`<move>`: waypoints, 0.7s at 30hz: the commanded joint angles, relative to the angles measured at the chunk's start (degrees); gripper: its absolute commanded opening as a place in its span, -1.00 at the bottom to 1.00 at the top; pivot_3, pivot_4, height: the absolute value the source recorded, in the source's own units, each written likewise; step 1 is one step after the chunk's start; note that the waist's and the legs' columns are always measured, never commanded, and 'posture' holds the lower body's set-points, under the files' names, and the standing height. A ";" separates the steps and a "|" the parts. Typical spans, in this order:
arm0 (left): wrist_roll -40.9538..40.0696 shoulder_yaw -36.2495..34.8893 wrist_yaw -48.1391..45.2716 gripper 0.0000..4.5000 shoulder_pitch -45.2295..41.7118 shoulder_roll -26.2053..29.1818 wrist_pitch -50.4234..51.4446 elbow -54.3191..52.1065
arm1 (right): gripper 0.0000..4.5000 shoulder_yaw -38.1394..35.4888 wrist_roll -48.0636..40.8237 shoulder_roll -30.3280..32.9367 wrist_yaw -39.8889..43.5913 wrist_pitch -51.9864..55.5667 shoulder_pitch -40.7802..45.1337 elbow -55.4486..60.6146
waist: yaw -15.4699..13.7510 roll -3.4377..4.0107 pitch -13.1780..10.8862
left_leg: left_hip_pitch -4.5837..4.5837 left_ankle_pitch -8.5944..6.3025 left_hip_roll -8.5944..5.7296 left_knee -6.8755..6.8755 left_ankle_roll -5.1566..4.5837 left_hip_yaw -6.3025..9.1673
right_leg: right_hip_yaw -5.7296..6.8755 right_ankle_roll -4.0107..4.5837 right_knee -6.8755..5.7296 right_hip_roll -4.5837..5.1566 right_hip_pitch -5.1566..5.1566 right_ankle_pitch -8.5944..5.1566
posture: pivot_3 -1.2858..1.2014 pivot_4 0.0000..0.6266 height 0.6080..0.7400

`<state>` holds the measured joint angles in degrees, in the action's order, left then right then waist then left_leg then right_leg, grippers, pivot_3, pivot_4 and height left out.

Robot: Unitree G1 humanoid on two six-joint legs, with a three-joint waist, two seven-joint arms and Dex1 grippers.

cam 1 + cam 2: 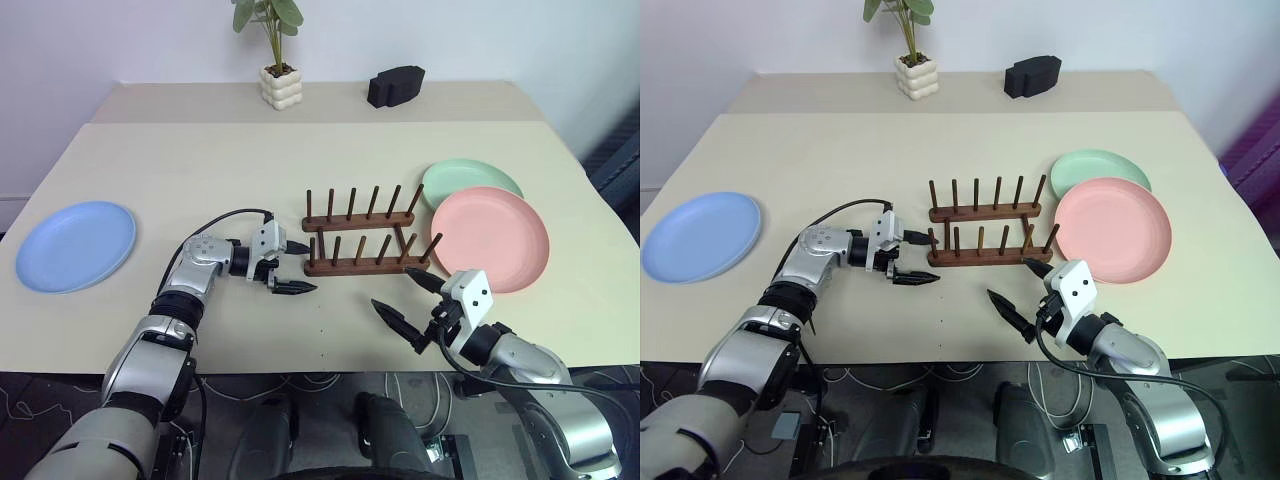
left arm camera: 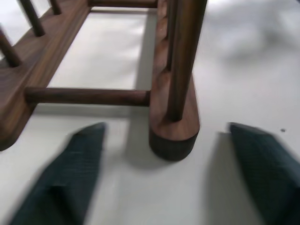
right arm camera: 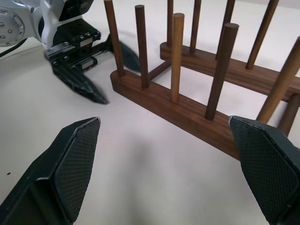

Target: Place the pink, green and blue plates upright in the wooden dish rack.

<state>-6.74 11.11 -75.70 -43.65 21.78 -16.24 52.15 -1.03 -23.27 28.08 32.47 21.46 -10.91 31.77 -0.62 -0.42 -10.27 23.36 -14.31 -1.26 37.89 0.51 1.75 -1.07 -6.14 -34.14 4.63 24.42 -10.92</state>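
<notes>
- We see the blue plate (image 1: 76, 245) lying flat on the table (image 1: 200, 170), well apart from the left gripper (image 1: 292, 267) on its outer side.
- Our left gripper sits just beside the left end of the wooden dish rack (image 1: 362, 236), fingers spread wide with nothing between them; the end of the near rail lies just ahead of the gap.
- The rack is small and dark brown: two parallel rails joined by cross rods, each carrying a row of thin upright pegs. Its slots are empty.
- Our right gripper (image 1: 407, 302) hovers near the rack's front right corner, jaws wide apart and empty.
- The pink plate (image 1: 490, 238) lies flat just past the right gripper, close to the rack's right end.
- The green plate (image 1: 470, 182) lies behind it, partly under the pink rim.
</notes>
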 commanded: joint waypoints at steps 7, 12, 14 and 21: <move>-2.38 -5.16 6.43 0.63 9.37 4.58 12.59 -14.64 | 0.17 -3.59 -0.75 2.01 0.13 1.49 -1.13 1.30 | 0.43 0.01 0.01 | -0.02 -0.02 0.11 -0.01 -0.03 0.00 | -0.02 0.01 -0.03 0.00 0.00 0.01 | 0.03 -0.52 0.94; -5.99 -6.05 6.87 -0.50 18.72 7.60 22.68 -31.28 | -0.98 -5.19 0.88 3.97 -0.05 2.41 -1.56 -0.03 | 0.37 0.05 0.02 | -0.05 -0.05 0.15 -0.02 -0.08 0.00 | -0.03 0.03 -0.05 0.01 0.00 0.00 | 0.03 -0.52 0.94; -7.13 -5.62 6.58 -0.94 21.61 8.57 25.79 -36.76 | -1.00 -5.47 1.62 4.82 -0.17 3.11 -1.31 -0.49 | 0.27 0.05 0.03 | -0.05 -0.05 0.15 -0.02 -0.08 0.01 | -0.05 0.04 -0.03 0.05 0.00 0.00 | 0.03 -0.52 0.94; -7.30 -1.66 9.54 -0.98 26.40 7.29 31.91 -49.06 | -1.00 -2.64 6.70 6.78 -0.76 4.55 1.61 -4.36 | -0.13 0.05 0.03 | -0.01 -0.05 0.12 -0.01 -0.07 -0.01 | -0.05 0.00 0.05 0.10 0.00 -0.04 | 0.03 -0.52 0.94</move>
<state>-13.80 8.21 -66.83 -17.72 29.54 14.86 5.74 -4.04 -17.68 34.42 32.01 26.02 -9.91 27.11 -0.75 -0.38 -10.24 23.35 -14.36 -1.14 37.89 0.44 1.74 -1.12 -6.13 -34.08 4.73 24.42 -10.96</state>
